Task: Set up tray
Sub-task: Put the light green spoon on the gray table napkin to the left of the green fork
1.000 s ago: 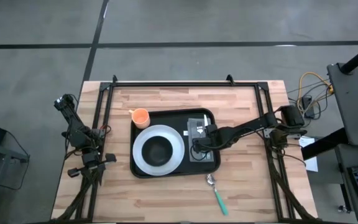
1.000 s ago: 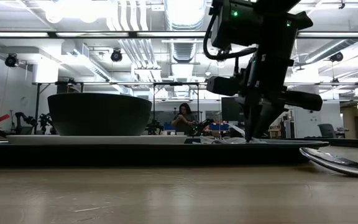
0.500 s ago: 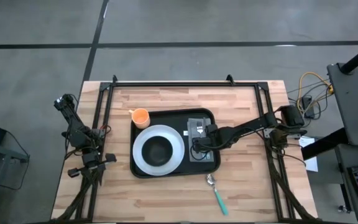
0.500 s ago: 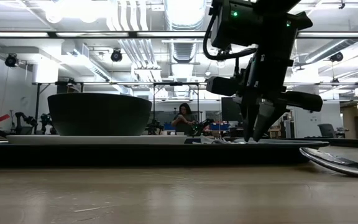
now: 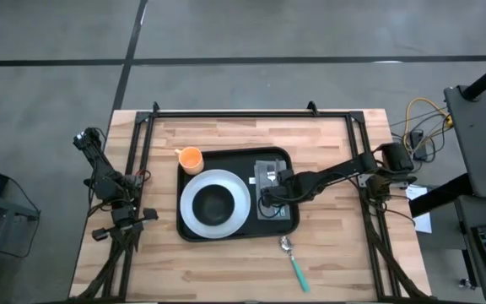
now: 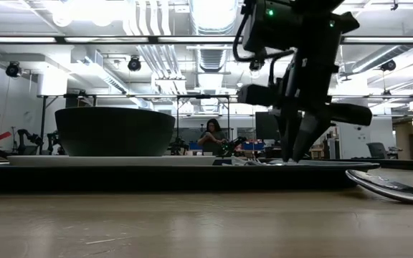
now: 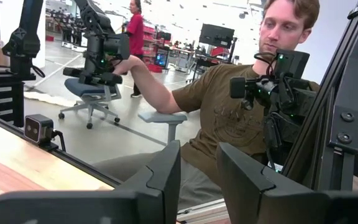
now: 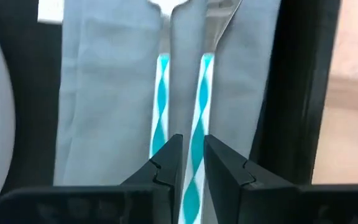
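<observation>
Right claw (image 8: 191, 163) has parted slightly since before, released above teal-handled cutlery (image 8: 161, 106) on napkin (image 8: 104, 93), centre-right of tray (image 5: 194, 235); lift straight up.

I note a black tray (image 5: 194, 233) carrying a white plate (image 5: 241, 201) and grey napkin (image 8: 104, 93). Cup (image 5: 191, 158) orange. Two utensil handles (image 8: 161, 118) striped teal and white.

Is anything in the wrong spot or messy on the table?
The spoon with the teal handle lies on the bare wood, outside the black tray, while two teal-handled utensils already sit on the grey napkin inside it. The orange cup sits at the tray's corner. Nothing looks spilled or broken.
</observation>
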Controlling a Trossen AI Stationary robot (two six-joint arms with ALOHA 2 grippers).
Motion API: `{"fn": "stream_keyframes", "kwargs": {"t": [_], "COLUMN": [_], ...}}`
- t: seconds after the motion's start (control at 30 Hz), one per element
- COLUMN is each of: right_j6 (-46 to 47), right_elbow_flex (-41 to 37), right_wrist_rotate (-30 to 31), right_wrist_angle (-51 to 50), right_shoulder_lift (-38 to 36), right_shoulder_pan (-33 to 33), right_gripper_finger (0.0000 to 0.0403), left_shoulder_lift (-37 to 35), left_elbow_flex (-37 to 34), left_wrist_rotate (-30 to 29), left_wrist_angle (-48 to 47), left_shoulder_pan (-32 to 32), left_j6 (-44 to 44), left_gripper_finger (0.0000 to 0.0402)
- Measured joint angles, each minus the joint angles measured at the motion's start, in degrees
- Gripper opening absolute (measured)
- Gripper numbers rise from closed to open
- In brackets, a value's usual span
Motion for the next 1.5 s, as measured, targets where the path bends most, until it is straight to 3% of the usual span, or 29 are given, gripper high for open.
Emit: {"fn": "stream_keyframes", "kwargs": {"t": [0.23, 0.67, 1.07, 1.5], "right_j6": [-3.21, -4.37, 5.1, 10.78], "right_elbow_flex": [4.05, 10.75, 10.99, 10.99], "right_wrist_rotate": [-5.28, -2.01, -0.41, -0.26], "right_wrist_angle": [-0.11, -0.19, 0.04, 1.26], "right_shoulder_lift": [-0.33, -0.38, -0.38, -0.38], "right_shoulder_pan": [0.19, 6.45, 15.33, 18.97], "right_gripper_finger": [0.0053, 0.0054, 0.0052, 0.0054], "left_shoulder_lift": [0.0, 0.0, 0.0, 0.0], "left_elbow_flex": [0.0, 0.0, 0.0, 0.0], "left_wrist_rotate": [0.0, 0.0, 0.0, 0.0], "left_wrist_angle": [0.0, 0.0, 0.0, 0.0], "left_shoulder_pan": [0.0, 0.01, 0.0, 0.0], "left_j6": [0.0, -0.01, 0.0, 0.01], "left_gripper_finger": [0.0085, 0.0085, 0.0085, 0.0085]}}
